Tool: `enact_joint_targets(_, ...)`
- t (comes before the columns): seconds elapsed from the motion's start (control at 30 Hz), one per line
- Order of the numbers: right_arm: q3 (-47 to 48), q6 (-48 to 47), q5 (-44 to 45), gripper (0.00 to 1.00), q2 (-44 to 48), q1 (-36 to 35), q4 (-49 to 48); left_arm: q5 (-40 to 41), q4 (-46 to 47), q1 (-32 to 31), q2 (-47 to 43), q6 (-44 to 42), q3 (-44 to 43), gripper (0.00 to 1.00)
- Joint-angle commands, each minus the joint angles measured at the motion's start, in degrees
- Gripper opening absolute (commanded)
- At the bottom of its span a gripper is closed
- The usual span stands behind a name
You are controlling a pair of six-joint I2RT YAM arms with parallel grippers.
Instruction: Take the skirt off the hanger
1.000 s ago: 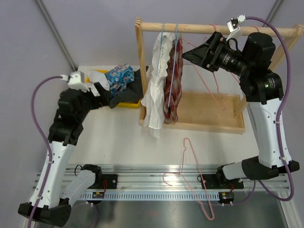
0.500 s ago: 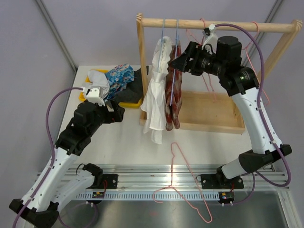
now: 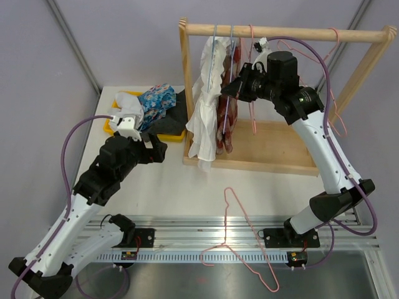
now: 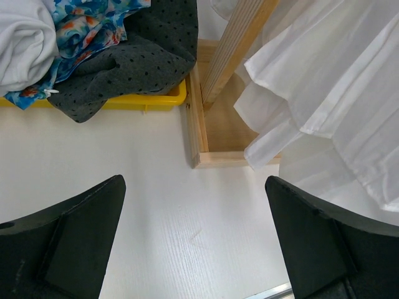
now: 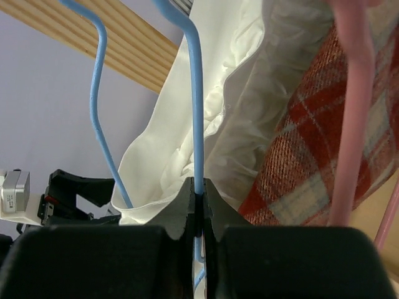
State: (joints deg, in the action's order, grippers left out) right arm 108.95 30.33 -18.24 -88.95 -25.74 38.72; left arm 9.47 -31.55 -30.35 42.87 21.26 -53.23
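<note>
Right wrist view: blue hanger [image 5: 194,93] was clamped by the right gripper [image 5: 197,193].
Plaid skirt [image 5: 312,143] was hung just beneath, long axis vertical, toward the bench's far edge; left gripper [image 4: 193,180] was held apart, farther off.

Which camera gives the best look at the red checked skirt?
The top external view: the red plaid fabric skirt hangs full length from the wooden rail. The right wrist view shows only a close patch; the left wrist view shows none.
</note>
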Motion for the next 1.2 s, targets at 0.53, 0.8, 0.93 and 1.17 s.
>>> enact_joint_targets(0.53,26.59,-11.08,15.77,0.0,5.8,-0.1,18.67,7.57,0.53,-12.36,10.56,-4.29,-21.64,0.99)
enact_joint_targets(0.8,22.36,-12.13,15.24,0.0,10.81,-0.1,19.73,8.9,0.17,-17.81,16.88,-7.19,-29.28,0.99)
enact_joint_targets(0.93,20.79,-12.31,19.98,0.0,12.83,-0.19,20.61,8.11,1.57,-22.64,19.96,-9.04,-33.68,0.99)
enact_joint_targets(1.17,18.32,-10.65,12.91,0.0,13.97,-0.1,19.56,-2.34,6.32,-26.69,26.72,-10.62,-40.62,0.99)
